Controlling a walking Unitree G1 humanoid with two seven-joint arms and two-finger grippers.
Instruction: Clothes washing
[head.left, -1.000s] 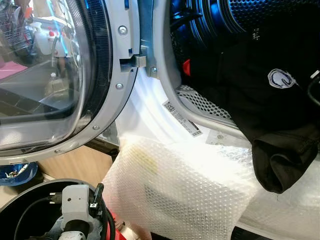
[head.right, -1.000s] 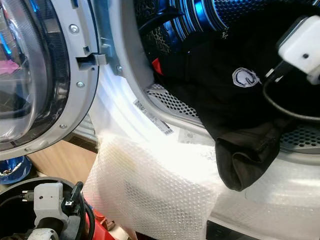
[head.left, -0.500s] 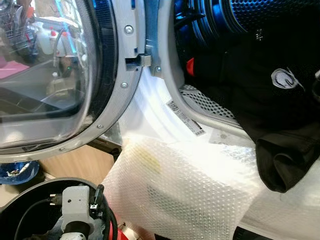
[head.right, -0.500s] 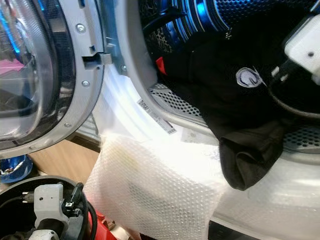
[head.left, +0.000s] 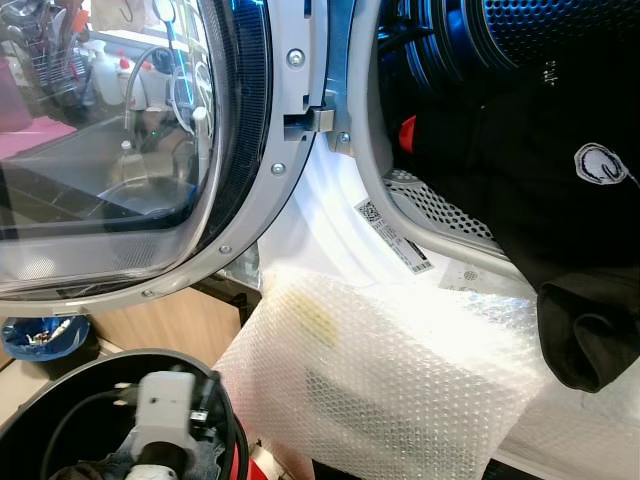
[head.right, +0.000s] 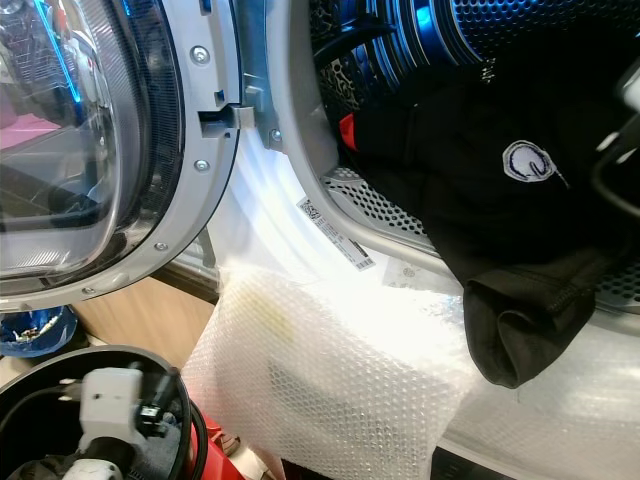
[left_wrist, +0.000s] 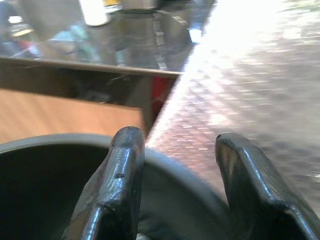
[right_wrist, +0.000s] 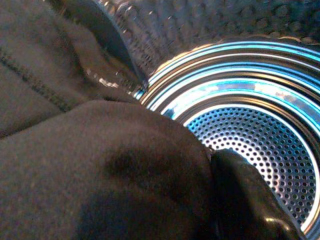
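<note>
At the drum mouth: a black cloth garment with a round white logo (head.left: 560, 200) lies over the lower rim of the open washing machine; one folded end hangs outside, above the sheet of clear bubble wrap (head.left: 390, 380) that covers the white front of the machine.
Drum: the perforated steel drum with blue light (right_wrist: 250, 125) is behind the garment; its depth is seen best from the right wrist.
Right gripper: (right_wrist: 220, 200) it is inside the drum mouth, one black finger (right_wrist: 245, 205) is pressed against the garment. The second finger is hidden under the cloth, so I cannot tell if it grips.
Left gripper: (left_wrist: 177, 190) its two fingers stand apart with nothing between them, above the rim of a round black basket (head.left: 60, 400).
Door: the round glass door with grey metal ring (head.left: 130, 150) is swung open on the left.
Cut off: the right arm is mostly outside the head views.
Hard to make out: the basket content is dark.
</note>
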